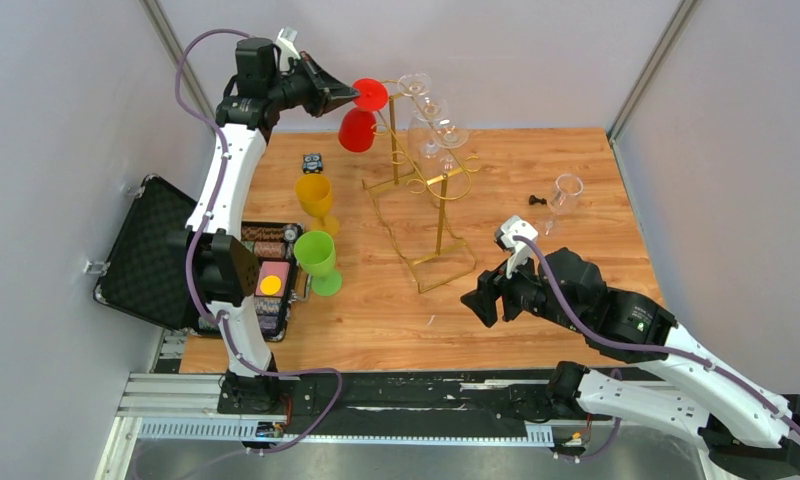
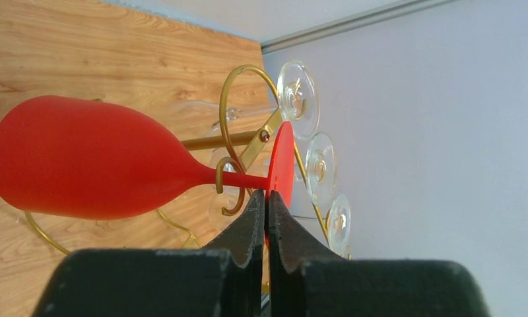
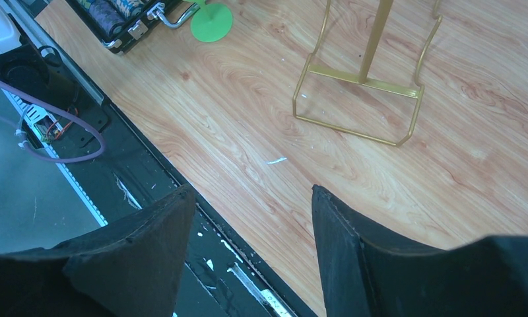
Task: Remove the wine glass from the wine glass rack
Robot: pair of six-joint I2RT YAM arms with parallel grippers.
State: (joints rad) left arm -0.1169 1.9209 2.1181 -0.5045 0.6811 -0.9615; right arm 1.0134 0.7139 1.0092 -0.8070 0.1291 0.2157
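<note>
Over the table's [image 1: 376,320] near edge, right of the middle, the right gripper [image 3: 251,198] hangs with its jaws spread, holding nothing. Farther in, the gold wine glass rack [image 3: 376,33] stands mid-table. On its far left arm, near the far edge, the red wine glass [image 2: 83,165] hangs bowl down, its stem in a curled loop. The left gripper [image 2: 266,198] is pinched tight on the glass's foot.

So: red wine glass [image 2: 83,162], gold wine glass rack [image 1: 442,215], clear glasses [image 1: 424,130], a yellow goblet [image 1: 314,193] and a green goblet [image 1: 316,253], light wood-grain table [image 1: 376,320], black case [image 1: 146,250].
</note>
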